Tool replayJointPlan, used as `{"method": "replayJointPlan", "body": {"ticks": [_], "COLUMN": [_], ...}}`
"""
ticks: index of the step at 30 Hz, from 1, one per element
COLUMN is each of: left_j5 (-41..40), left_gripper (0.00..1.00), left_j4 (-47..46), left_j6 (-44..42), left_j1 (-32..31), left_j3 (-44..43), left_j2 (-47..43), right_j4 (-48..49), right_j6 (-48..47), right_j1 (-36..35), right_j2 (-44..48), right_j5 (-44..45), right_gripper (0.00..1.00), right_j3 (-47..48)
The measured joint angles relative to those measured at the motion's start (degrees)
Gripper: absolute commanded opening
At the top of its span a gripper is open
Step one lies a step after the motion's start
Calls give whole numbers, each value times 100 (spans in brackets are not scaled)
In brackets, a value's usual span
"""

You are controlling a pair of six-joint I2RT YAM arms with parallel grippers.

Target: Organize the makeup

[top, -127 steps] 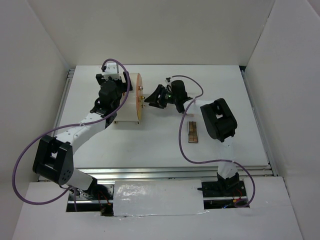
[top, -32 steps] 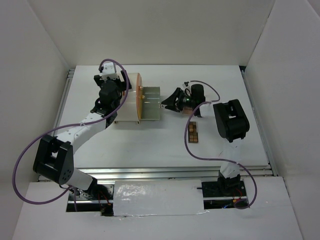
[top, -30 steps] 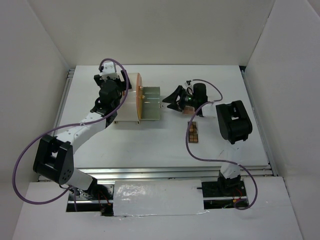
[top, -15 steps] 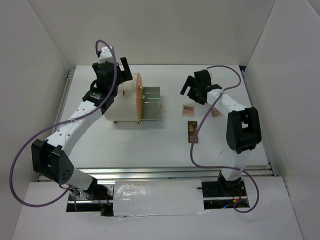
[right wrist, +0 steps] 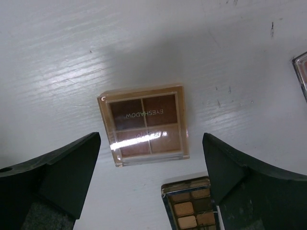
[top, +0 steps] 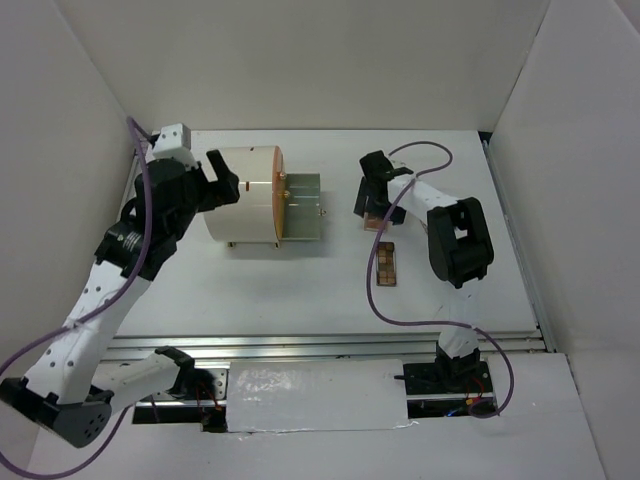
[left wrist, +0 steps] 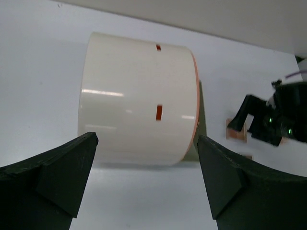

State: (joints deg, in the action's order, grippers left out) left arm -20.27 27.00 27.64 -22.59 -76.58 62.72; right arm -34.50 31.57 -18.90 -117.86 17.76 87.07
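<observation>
Square four-pan eyeshadow compact (right wrist: 146, 125), clear-lidded, lying flat at frame centre; long brown palette (right wrist: 189, 205) flat just below it, cut by the lower edge.

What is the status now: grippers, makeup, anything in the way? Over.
Left gripper open, facing cream box. Right gripper open over square eyeshadow palette, flat on table. Drawer open; long palette close beside.

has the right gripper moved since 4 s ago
Yes. The right gripper went right, away from the cream box, now over the square eyeshadow palette.
</observation>
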Motion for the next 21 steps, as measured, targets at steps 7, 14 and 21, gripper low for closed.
{"method": "replayJointPlan", "body": {"ticks": [7,14,21], "left_j5": [367,367,452], "left_gripper": [99,99,99], "left_j4": [841,1121,1121], "left_j6": [-26,-131,-236], "left_j1": [-22,-22,-22], "left_j3": [752,752,848], "left_j2": [-1156,-1421,-1344], "right_j4": [-389,-647,-748], "right_j6": [-149,-278,-295], "right_j1": [0,2,20], "right_j2": [-181,-407,-444], "right_j5": [-50,-345,-520], "right_gripper": [91,91,85], "right_j3": [557,673,675]}}
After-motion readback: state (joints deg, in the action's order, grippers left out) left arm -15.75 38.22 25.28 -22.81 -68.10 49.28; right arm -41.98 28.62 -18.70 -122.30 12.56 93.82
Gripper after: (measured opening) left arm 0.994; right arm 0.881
